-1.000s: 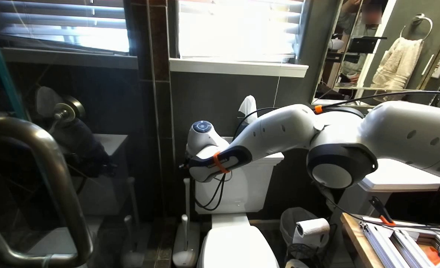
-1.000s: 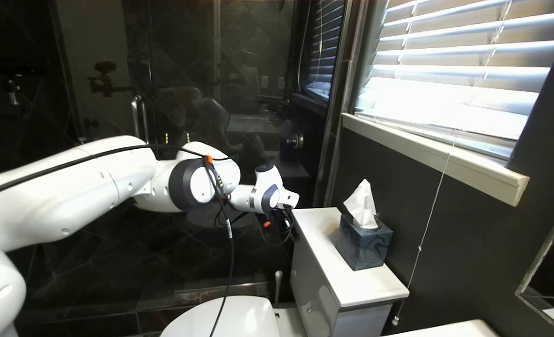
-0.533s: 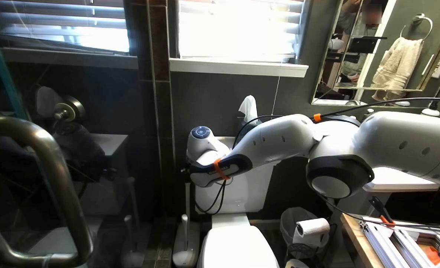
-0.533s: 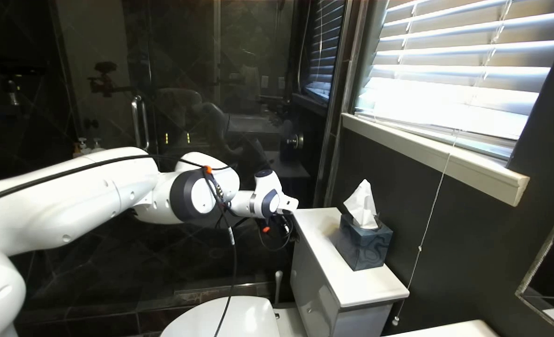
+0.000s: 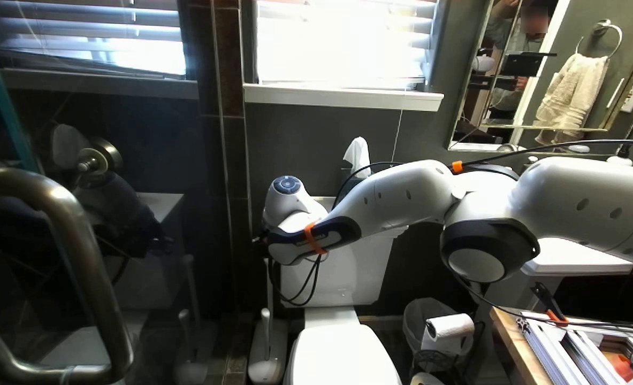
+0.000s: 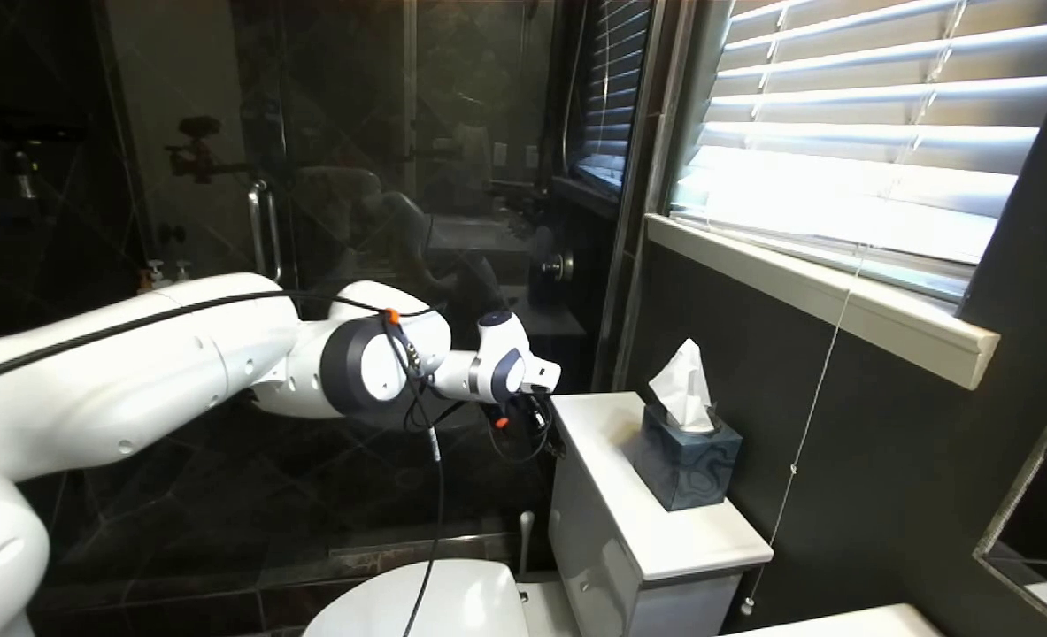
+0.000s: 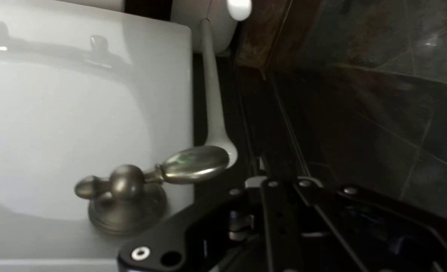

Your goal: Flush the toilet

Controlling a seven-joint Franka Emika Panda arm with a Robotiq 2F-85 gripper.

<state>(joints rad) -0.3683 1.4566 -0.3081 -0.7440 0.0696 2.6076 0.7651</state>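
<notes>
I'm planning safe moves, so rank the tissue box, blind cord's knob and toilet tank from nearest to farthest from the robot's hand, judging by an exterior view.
1. Toilet tank: immediately alongside, at one corner; contact unclear.
2. Tissue box: standing on the tank, farther along.
3. Blind cord's knob: hanging low by the tank's opposite end.

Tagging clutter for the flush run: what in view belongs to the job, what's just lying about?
Belongs to the job:
toilet
flush lever
gripper

Just lying about:
tissue box, on the tank lid
paper roll
bin
long white handle, behind the flush lever in the wrist view
</notes>
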